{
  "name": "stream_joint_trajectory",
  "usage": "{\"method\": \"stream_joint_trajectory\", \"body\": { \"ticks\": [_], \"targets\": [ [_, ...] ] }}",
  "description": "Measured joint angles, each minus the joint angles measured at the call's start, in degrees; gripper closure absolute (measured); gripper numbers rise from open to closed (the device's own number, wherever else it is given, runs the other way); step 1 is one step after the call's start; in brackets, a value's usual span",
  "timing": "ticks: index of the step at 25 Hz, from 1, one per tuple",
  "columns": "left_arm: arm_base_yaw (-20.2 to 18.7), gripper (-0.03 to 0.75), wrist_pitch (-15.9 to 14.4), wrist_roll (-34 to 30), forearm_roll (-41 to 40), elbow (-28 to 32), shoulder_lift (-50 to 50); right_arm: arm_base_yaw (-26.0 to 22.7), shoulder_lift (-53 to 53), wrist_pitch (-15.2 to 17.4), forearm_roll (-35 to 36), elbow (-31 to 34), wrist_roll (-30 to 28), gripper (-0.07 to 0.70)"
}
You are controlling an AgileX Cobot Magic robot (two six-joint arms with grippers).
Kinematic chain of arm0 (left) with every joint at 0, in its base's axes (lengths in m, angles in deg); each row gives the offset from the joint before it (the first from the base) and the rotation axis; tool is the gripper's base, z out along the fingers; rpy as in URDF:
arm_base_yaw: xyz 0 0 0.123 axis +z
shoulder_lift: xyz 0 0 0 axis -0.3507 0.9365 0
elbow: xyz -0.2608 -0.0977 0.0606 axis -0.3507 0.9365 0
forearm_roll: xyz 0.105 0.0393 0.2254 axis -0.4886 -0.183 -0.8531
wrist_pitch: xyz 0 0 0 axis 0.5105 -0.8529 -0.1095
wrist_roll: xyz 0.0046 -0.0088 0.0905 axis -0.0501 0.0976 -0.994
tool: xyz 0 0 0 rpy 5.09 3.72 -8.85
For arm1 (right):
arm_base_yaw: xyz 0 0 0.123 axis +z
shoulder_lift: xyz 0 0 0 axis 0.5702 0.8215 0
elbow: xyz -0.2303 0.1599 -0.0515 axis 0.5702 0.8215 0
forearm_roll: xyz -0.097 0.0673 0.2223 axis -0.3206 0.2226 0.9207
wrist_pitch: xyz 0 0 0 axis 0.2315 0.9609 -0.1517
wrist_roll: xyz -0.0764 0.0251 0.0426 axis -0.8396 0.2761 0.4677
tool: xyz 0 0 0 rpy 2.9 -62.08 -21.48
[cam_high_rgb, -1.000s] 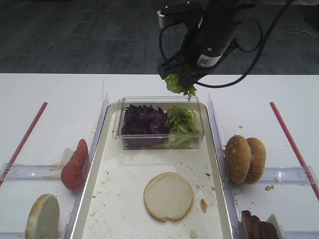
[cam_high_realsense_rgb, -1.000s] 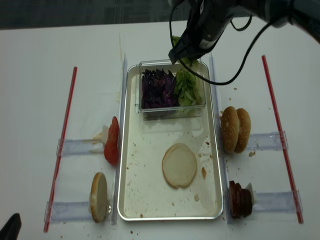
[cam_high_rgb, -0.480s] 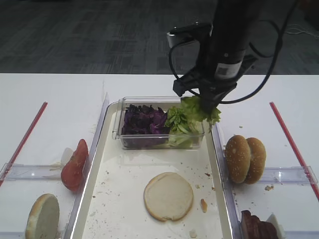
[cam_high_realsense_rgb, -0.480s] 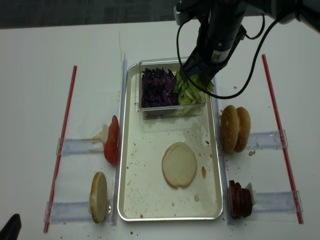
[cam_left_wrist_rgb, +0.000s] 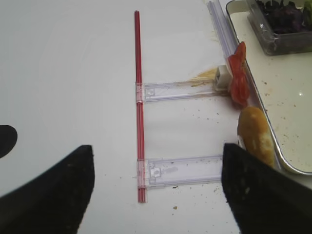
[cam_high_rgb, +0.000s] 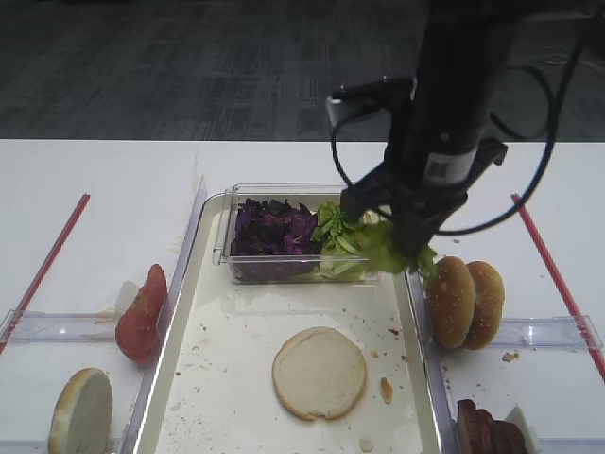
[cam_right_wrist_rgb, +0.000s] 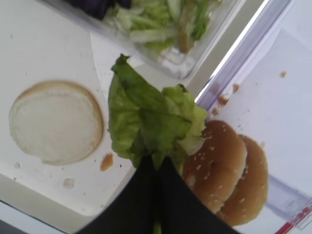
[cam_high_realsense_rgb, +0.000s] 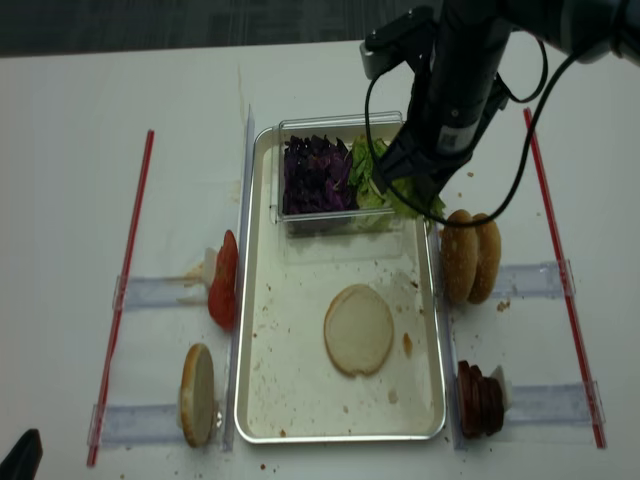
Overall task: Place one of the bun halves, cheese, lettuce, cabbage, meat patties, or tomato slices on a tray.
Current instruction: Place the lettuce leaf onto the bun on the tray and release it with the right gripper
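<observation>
My right gripper [cam_high_rgb: 408,244] is shut on a ruffled light-green lettuce leaf [cam_right_wrist_rgb: 151,122] and hangs over the right rim of the white tray [cam_high_rgb: 236,350], just in front of the tub. A flat pale bun half [cam_high_rgb: 319,372] lies on the tray. Two sesame bun halves [cam_high_rgb: 465,301] stand right of it, with meat patties [cam_high_rgb: 487,430] nearer the front. Tomato slices [cam_high_rgb: 142,312] and another bun half [cam_high_rgb: 80,411] stand to the left. Purple cabbage [cam_high_rgb: 274,232] and more lettuce [cam_high_rgb: 342,236] fill the tub. No cheese shows. My left gripper [cam_left_wrist_rgb: 156,195] is open over bare table.
The clear plastic tub [cam_high_realsense_rgb: 340,215] sits at the tray's far end. Red strips [cam_high_realsense_rgb: 125,290] [cam_high_realsense_rgb: 560,270] run down both sides, crossed by clear plastic holders [cam_left_wrist_rgb: 180,90]. Crumbs dot the tray.
My right gripper has carried the lettuce leaf from behind the tub, across its right end, forward and slightly up, over the tray's right rim. The left arm has not moved.
</observation>
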Motion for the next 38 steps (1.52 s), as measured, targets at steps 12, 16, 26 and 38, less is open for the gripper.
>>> {"method": "stream_joint_trajectory", "body": {
  "ticks": [12, 16, 26, 38],
  "targets": [
    [0.0, 0.182, 0.0, 0.0, 0.0, 0.0, 0.0, 16.2, -2.7, -5.6, 0.1, 7.7, 3.3, 0.588],
    [0.0, 0.182, 0.0, 0.0, 0.0, 0.0, 0.0, 17.2, -1.4, -7.2, 0.7, 7.7, 3.7, 0.588],
    [0.0, 0.182, 0.0, 0.0, 0.0, 0.0, 0.0, 17.3, 3.2, -8.3, 0.6, 7.7, 3.7, 0.588],
    [0.0, 0.182, 0.0, 0.0, 0.0, 0.0, 0.0, 17.3, 4.5, -8.7, 0.4, 7.7, 3.6, 0.567]
  ]
}}
